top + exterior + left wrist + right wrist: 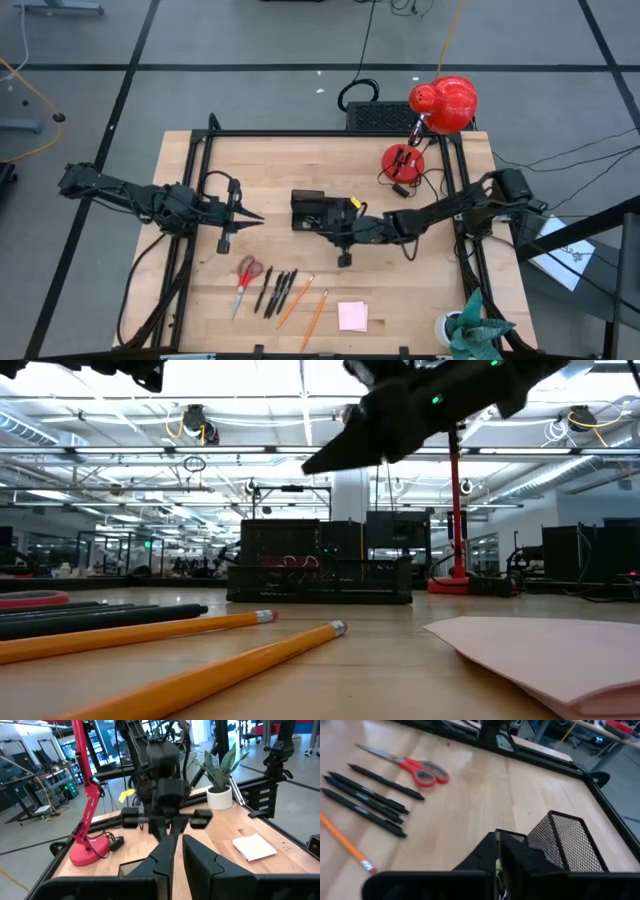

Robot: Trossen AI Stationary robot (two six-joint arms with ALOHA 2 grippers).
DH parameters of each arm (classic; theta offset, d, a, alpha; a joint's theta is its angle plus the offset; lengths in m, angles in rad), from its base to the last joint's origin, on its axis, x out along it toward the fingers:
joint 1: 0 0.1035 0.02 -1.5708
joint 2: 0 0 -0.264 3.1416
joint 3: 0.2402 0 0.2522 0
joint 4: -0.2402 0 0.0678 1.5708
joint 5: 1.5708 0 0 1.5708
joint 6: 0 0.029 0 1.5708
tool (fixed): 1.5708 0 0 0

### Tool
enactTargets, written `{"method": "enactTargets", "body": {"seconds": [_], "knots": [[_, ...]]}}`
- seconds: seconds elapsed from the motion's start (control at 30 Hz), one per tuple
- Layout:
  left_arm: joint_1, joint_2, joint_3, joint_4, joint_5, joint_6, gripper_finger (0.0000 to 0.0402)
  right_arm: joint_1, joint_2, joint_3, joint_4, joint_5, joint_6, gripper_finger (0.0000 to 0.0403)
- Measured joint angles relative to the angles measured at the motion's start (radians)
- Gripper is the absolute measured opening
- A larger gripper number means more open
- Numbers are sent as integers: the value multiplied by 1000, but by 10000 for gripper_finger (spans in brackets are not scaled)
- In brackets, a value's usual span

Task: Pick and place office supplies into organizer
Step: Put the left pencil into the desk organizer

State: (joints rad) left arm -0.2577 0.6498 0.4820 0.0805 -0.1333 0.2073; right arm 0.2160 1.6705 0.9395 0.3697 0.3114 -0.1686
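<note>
Right gripper [322, 226]: hovering over the organizer [318, 211] at mid-table, fingers pressed together.
Left gripper [255, 215]: waiting left of it, fingers nearly touching.
Scissors [245, 277], pens [277, 292], pencils [305, 306], sticky-note pad [352, 316]: lying along the near edge.

red lamp [440, 105], potted plant [470, 328]

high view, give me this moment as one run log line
right hand: shut, over organizer | left hand: waiting left of organizer | scissors, pens, pencils, sticky pad: on table
</note>
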Motion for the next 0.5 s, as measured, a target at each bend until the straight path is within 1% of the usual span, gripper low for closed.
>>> {"method": "enactTargets", "body": {"seconds": [0.1,0.2,0.33,0.5], "knots": [[0,0,0,-1,0,0,47,16,-41,-51,69,0,10,12],[0,0,0,-2,0,-2,47,17,-84,-121,141,-1,19,3],[0,0,0,-2,0,-3,47,8,-138,-210,244,0,53,2],[0,0,0,-2,0,-4,47,7,-197,-274,285,0,55,1]]}}
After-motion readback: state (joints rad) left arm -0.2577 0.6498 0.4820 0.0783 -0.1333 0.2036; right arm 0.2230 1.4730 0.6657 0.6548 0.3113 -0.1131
